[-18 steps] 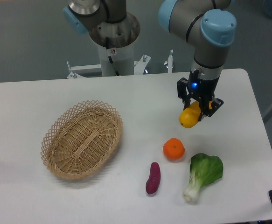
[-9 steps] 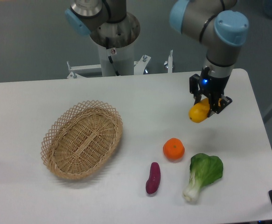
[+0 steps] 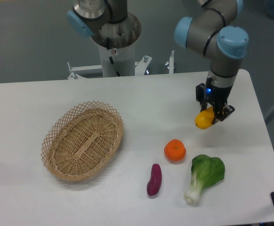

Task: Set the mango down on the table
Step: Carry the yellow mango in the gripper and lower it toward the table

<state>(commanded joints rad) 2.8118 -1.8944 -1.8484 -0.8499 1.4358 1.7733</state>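
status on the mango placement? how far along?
Done: the mango is picked and sits clamped in the claw, out over the right side of the table, away from the basket. In hand: the carry, or a descent; the mango is still clear of the surface. Left: set it down, open the claw, and retract.

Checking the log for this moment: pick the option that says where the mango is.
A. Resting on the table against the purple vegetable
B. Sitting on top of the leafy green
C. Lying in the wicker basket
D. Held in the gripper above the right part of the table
D: the mango sits between the fingers of the gripper, over the white table, up and to the right of the orange and far from the basket.
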